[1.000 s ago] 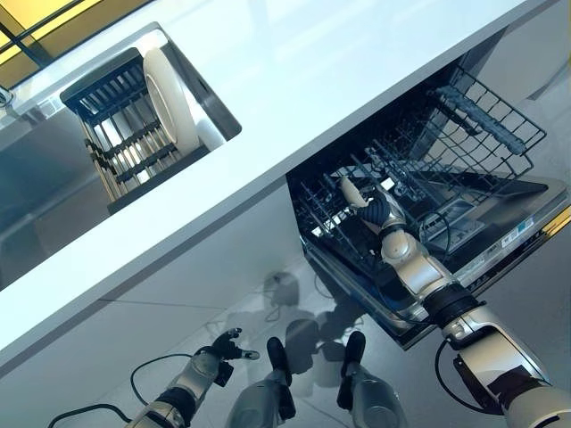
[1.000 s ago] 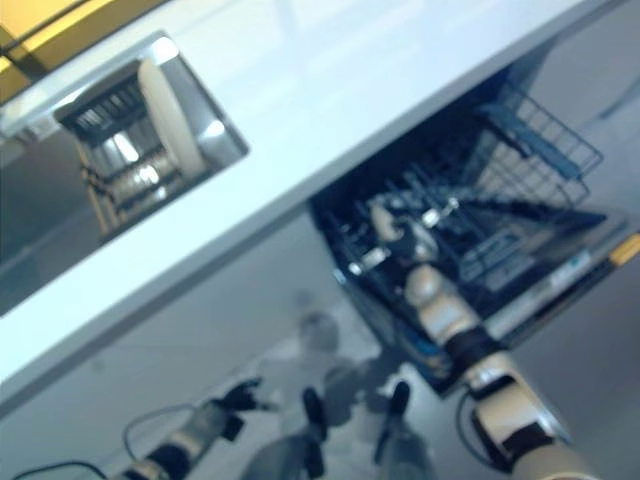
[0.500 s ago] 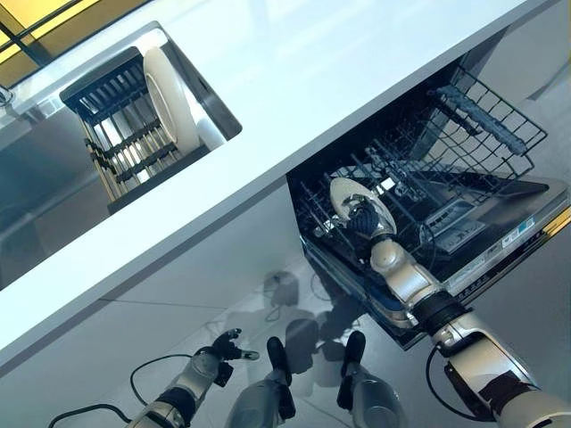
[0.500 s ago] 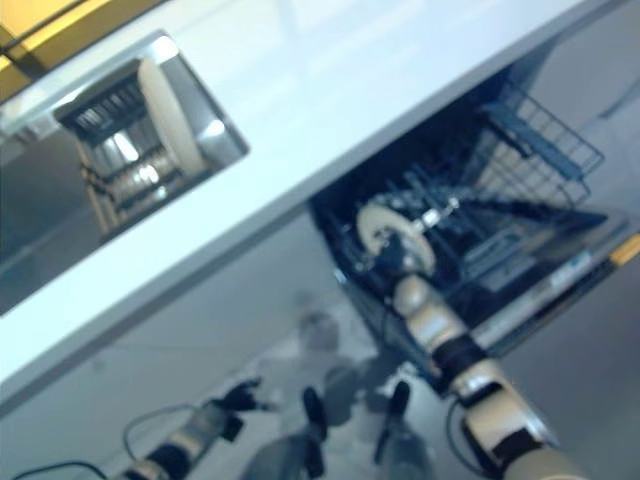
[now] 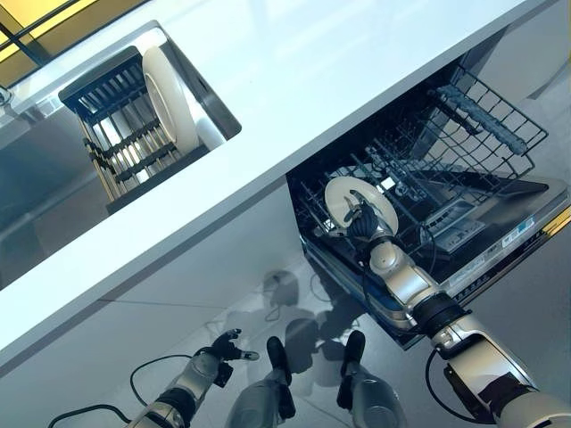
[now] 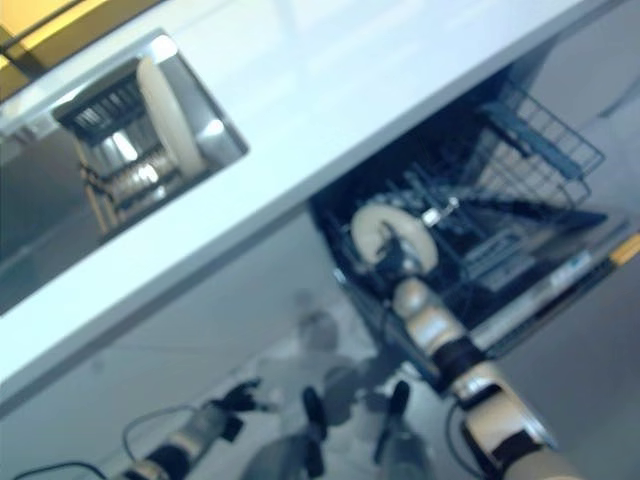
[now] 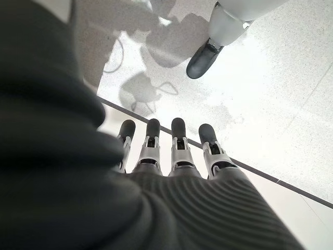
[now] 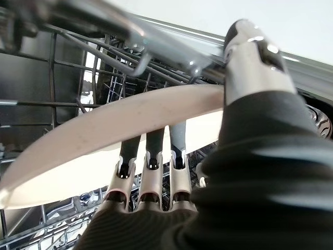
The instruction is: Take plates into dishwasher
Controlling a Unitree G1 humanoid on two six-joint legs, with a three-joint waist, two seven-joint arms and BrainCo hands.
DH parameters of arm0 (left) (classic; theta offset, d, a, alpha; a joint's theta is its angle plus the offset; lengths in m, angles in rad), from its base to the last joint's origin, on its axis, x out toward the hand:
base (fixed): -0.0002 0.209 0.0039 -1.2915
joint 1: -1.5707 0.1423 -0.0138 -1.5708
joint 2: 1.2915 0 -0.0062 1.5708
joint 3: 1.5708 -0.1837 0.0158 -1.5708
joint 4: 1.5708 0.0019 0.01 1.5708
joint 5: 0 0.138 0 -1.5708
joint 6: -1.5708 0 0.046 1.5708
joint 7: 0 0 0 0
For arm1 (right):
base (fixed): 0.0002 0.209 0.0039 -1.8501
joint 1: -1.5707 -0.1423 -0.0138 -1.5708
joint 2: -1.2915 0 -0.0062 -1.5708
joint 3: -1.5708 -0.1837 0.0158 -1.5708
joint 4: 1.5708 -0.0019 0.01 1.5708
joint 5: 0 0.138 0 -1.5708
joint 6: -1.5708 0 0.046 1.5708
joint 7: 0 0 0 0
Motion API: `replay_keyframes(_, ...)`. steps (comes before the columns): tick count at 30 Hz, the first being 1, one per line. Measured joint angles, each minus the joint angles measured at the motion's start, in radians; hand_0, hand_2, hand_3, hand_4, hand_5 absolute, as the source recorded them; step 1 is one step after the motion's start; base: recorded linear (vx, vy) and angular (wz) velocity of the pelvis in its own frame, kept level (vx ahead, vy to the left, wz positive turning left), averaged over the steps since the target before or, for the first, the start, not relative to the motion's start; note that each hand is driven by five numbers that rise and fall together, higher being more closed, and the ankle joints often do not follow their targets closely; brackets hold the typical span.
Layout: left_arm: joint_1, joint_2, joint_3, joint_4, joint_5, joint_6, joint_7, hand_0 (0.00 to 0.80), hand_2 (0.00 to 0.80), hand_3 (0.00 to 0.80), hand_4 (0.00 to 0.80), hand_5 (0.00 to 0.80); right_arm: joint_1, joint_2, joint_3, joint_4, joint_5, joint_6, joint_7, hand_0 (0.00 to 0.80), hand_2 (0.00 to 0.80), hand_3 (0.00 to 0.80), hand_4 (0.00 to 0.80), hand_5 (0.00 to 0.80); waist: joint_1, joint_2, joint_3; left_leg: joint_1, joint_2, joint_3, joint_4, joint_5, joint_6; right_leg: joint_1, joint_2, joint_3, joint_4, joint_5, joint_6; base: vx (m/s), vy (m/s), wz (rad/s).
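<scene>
The plate (image 5: 353, 201), a second ago turned edge-on, now stands with its face showing over the front of the dishwasher rack (image 5: 428, 169) — between the spread thumb and fingers of the right hand (image 5: 363, 225) — so slotting it seems near.

right hand (image 8: 156, 177) fingertips hidden behind plate (image 8: 104, 140); plate's ends cut off by frame

both arms are silver-grey with rounded segments and dark bands at the joints. the right hand (image 8: 156, 192) has silver fingers (image 8: 151, 172) with dark tips; a dark ribbed cover wraps its back and wrist. the left hand (image 7: 171, 156) looks identical.
</scene>
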Motion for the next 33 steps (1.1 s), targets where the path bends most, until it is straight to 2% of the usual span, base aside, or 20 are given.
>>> replay_keyframes(11, 0.001, 0.000, 0.002, -0.002, 0.000, 0.001, 0.008, 0.000, 0.000, 0.000, 0.000, 0.000, 0.020, -0.003, -0.001, -0.023, -0.002, -0.014, -0.033, 0.000, 0.000, 0.000, 0.000, 0.000, 0.000, -0.009, 0.006, 0.002, 0.000, 0.000, 0.000, 0.000, 0.000, 0.002, 0.001, 0.000, 0.000, 0.000, 0.000, 0.000, 0.000, 0.00)
replay_keyframes(15, 0.004, 0.000, 0.003, -0.002, 0.000, 0.001, 0.018, 0.000, 0.000, 0.000, 0.000, 0.000, 0.061, -0.006, -0.014, -0.091, -0.031, -0.030, -0.039, 0.000, 0.000, 0.000, 0.000, 0.000, 0.000, -0.026, 0.017, 0.003, 0.000, 0.001, 0.000, 0.000, 0.000, 0.003, 0.000, 0.000, 0.000, 0.000, 0.000, 0.000, 0.000, 0.00)
replay_keyframes(20, 0.010, 0.000, 0.036, -0.010, 0.000, 0.001, 0.034, 0.000, 0.000, 0.000, 0.000, 0.000, 0.121, -0.091, -0.029, -0.272, -0.111, -0.056, -0.046, 0.000, 0.000, 0.000, 0.000, 0.000, 0.000, -0.045, 0.028, 0.007, 0.000, 0.004, 0.000, 0.000, 0.000, 0.007, 0.001, 0.001, 0.000, 0.001, 0.000, 0.000, 0.000, 0.00)
replay_keyframes(24, 0.029, 0.002, 0.086, -0.009, 0.000, -0.001, 0.045, 0.000, 0.000, 0.000, 0.000, 0.000, 0.206, -0.162, -0.130, -0.407, -0.151, -0.105, -0.063, 0.000, 0.000, 0.000, 0.000, 0.000, -0.002, -0.071, 0.036, 0.032, 0.000, 0.007, -0.001, -0.001, 0.000, 0.035, 0.003, 0.002, -0.007, 0.000, 0.000, 0.000, 0.000, 0.00)
replay_keyframes(28, 0.073, 0.008, 0.130, -0.002, 0.002, -0.010, 0.048, 0.000, 0.000, 0.000, 0.000, 0.000, 0.324, -0.216, -0.281, -0.484, -0.160, -0.194, -0.105, 0.000, 0.000, 0.000, 0.000, 0.000, -0.009, -0.102, 0.028, 0.057, 0.003, 0.014, -0.002, -0.004, -0.003, 0.058, 0.006, 0.007, -0.010, 0.000, 0.001, 0.007, -0.014, -0.02)
replay_keyframes(30, 0.113, 0.010, 0.152, 0.003, 0.003, -0.023, 0.050, 0.000, 0.000, 0.000, 0.000, 0.000, 0.371, -0.228, -0.332, -0.510, -0.170, -0.233, -0.125, 0.000, 0.000, 0.000, 0.000, 0.000, -0.027, -0.120, 0.018, 0.072, 0.006, 0.017, -0.002, -0.007, -0.005, 0.074, 0.009, 0.011, -0.015, -0.001, 0.002, 0.013, -0.037, -0.07)
replay_keyframes(33, 0.159, 0.011, 0.170, 0.015, 0.017, -0.034, 0.054, 0.000, 0.000, 0.000, 0.000, 0.000, 0.450, -0.248, -0.420, -0.600, -0.235, -0.293, -0.172, 0.000, 0.000, 0.000, 0.000, 0.000, -0.031, -0.138, 0.006, 0.092, 0.013, 0.042, -0.002, -0.012, -0.008, 0.080, 0.016, 0.037, -0.016, -0.002, 0.004, 0.007, -0.041, -0.20)
